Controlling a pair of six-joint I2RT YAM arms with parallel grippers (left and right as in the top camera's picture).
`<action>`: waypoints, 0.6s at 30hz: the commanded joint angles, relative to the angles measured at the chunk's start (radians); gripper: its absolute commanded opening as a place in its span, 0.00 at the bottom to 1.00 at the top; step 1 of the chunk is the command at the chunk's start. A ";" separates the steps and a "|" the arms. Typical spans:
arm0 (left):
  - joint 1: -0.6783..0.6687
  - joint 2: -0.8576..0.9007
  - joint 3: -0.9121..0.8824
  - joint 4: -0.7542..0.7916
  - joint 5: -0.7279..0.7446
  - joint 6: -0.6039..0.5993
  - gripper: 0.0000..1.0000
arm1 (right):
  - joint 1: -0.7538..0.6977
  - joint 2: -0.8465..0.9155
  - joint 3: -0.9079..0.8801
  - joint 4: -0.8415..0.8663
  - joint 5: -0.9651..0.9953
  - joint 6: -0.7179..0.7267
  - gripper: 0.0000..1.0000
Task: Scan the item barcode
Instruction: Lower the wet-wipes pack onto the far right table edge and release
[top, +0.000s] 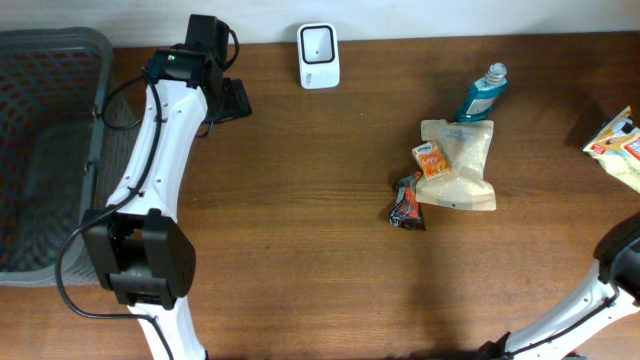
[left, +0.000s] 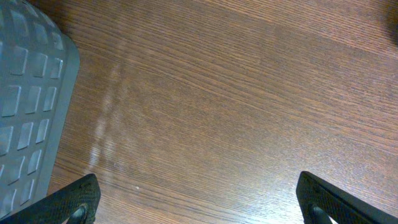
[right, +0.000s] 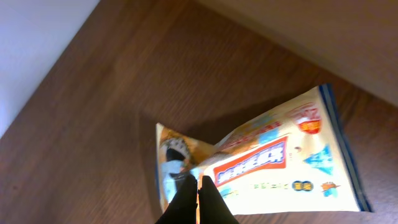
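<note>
In the right wrist view my right gripper (right: 199, 184) is shut and empty above a white and yellow snack bag (right: 273, 165) with a red label. The bag lies on the brown table and casts a shadow on it. Overhead, the same bag (top: 618, 142) shows at the far right edge, partly cut off, and the right gripper itself is out of that view. No barcode shows on the bag's visible side. A white scanner (top: 318, 55) stands at the table's back middle. My left gripper (top: 232, 100) hangs open and empty over bare wood (left: 199, 200).
A dark grey mesh basket (top: 40, 150) fills the left side, its corner (left: 25, 106) beside the left gripper. Right of centre lie a teal bottle (top: 483, 92), a beige pouch (top: 462, 178), a small orange packet (top: 430, 158) and a dark wrapper (top: 407, 203).
</note>
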 joint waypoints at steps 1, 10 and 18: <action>-0.004 0.016 -0.006 -0.002 -0.003 -0.013 0.99 | 0.031 0.064 -0.003 0.008 0.003 -0.007 0.05; -0.004 0.016 -0.006 -0.002 -0.003 -0.013 0.99 | 0.050 0.262 -0.005 -0.001 0.132 -0.008 0.05; -0.004 0.016 -0.006 -0.002 -0.003 -0.013 0.99 | 0.046 0.245 0.005 -0.058 0.131 -0.011 0.05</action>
